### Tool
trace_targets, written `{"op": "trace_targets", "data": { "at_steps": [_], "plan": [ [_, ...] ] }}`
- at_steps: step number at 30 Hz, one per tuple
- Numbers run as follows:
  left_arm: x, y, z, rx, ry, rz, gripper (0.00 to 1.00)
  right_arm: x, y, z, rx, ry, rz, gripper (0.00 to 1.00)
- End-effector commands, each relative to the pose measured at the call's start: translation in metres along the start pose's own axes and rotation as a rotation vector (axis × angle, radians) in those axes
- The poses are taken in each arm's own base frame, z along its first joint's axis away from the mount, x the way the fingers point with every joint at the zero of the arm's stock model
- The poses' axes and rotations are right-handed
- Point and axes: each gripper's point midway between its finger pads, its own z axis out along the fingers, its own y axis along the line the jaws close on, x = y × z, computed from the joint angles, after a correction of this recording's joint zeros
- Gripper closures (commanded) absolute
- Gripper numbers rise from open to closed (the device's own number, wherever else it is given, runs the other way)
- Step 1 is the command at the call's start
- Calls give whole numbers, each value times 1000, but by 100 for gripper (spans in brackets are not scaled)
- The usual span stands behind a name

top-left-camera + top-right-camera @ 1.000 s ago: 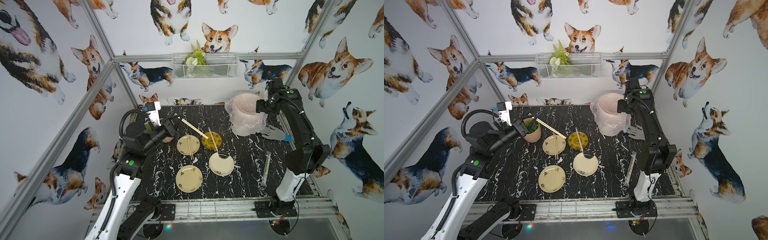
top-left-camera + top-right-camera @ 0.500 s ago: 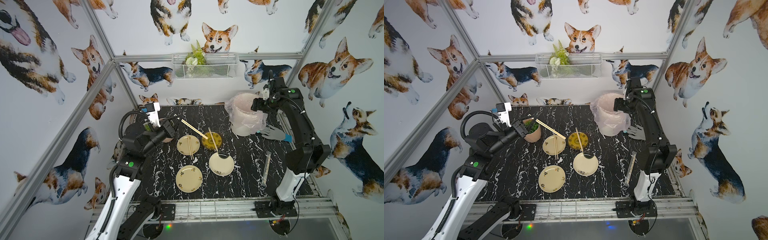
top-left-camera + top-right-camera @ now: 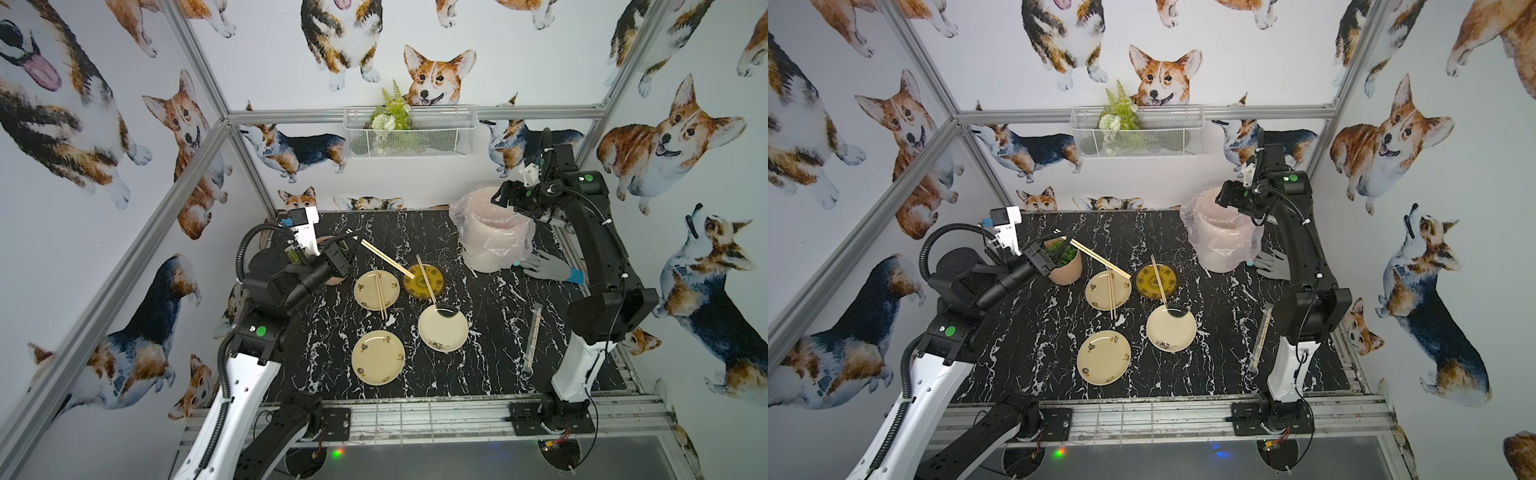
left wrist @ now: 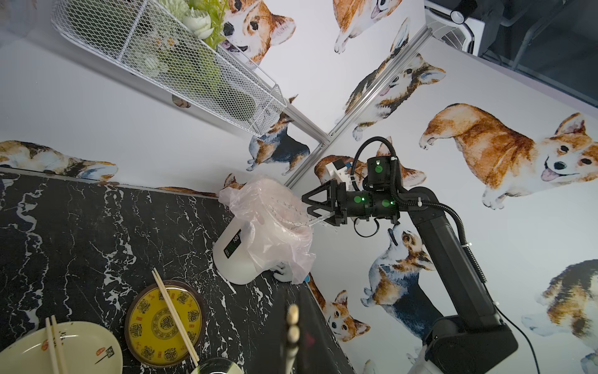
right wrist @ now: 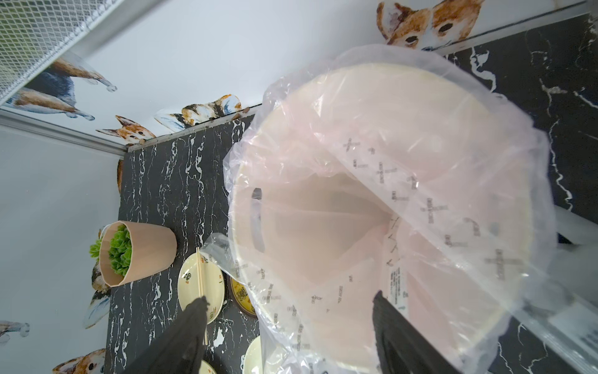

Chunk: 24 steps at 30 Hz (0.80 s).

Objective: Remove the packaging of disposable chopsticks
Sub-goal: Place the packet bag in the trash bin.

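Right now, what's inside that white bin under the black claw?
A pinkish liner bag lines the bin, and clear printed packaging sleeves lie loosely inside it. Nothing else shows. The folds of plastic cover part of the bottom, so anything beneath them is hidden.

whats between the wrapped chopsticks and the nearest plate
Only bare marble tabletop separates the wrapped chopsticks and the cream plate, seen in both top views.

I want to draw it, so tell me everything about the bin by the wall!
The bin is a round white tub with a black label, standing upright in the table's far right corner. A crinkly pinkish clear liner bag drapes over its rim. Clear printed sleeves lie in its mouth. The right gripper hangs open just above it, and a grey glove lies beside its base.
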Motion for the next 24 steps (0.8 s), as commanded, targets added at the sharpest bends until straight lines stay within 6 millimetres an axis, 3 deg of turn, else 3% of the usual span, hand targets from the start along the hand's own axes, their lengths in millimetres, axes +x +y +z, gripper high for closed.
{"op": "trace_targets", "data": {
  "at_steps": [1,5,9,18,24],
  "plan": [
    [-3,-2,0,7,-9,13,100,-15,-17,-14,136,-66,-40,17],
    [-2,1,4,8,-8,3,100,-27,-44,-19,308,-93,-127,10],
    [-2,2,6,12,-11,-8,100,-30,-67,-10,433,-70,-160,10],
    [-4,3,9,7,-8,-13,100,-54,-44,6,438,-149,-223,8],
    [-4,4,11,3,-5,-9,100,-69,-19,20,423,-209,-300,4]
  ]
}}
